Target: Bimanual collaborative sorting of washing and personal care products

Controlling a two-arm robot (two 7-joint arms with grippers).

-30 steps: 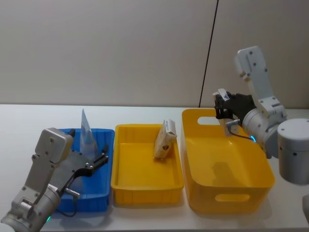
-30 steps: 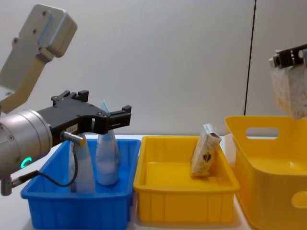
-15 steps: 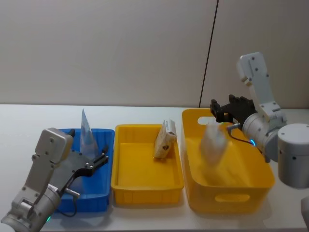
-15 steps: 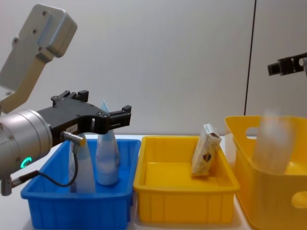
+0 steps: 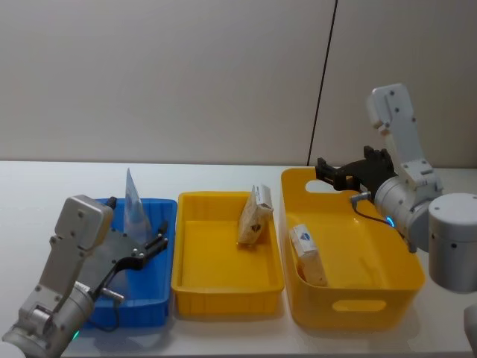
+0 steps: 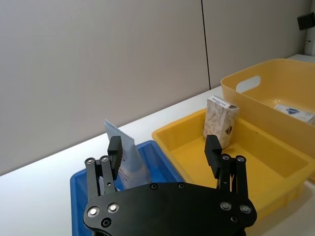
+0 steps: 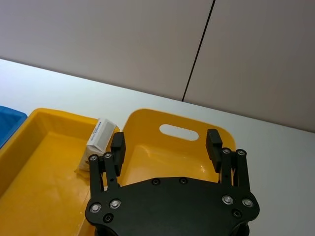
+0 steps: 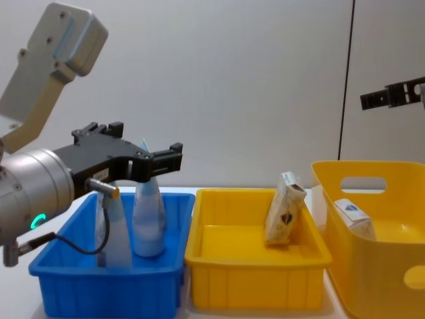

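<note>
My right gripper (image 5: 333, 169) hangs open over the back rim of the deep yellow bin (image 5: 387, 277), nothing between its fingers (image 7: 117, 147). A white carton with a blue emblem (image 5: 307, 253) lies inside that bin, leaning on its left wall, also seen as the carton (image 8: 354, 216). A beige packet (image 5: 255, 215) leans upright at the back right of the shallow yellow tray (image 5: 223, 287). Two pale tapered tubes (image 8: 149, 219) stand in the blue bin (image 8: 106, 289). My left gripper (image 5: 153, 248) is open just above the blue bin, near the tubes (image 6: 125, 158).
The three bins sit side by side on a white table (image 5: 45, 186), blue on the left, deep yellow on the right. A grey wall with a dark vertical seam (image 5: 322, 82) stands behind. The tray's floor (image 6: 231, 162) is bare in front of the packet.
My right gripper opened and let go of the white carton, which fell into the deep yellow bin and came to rest there. The left arm stayed still.
</note>
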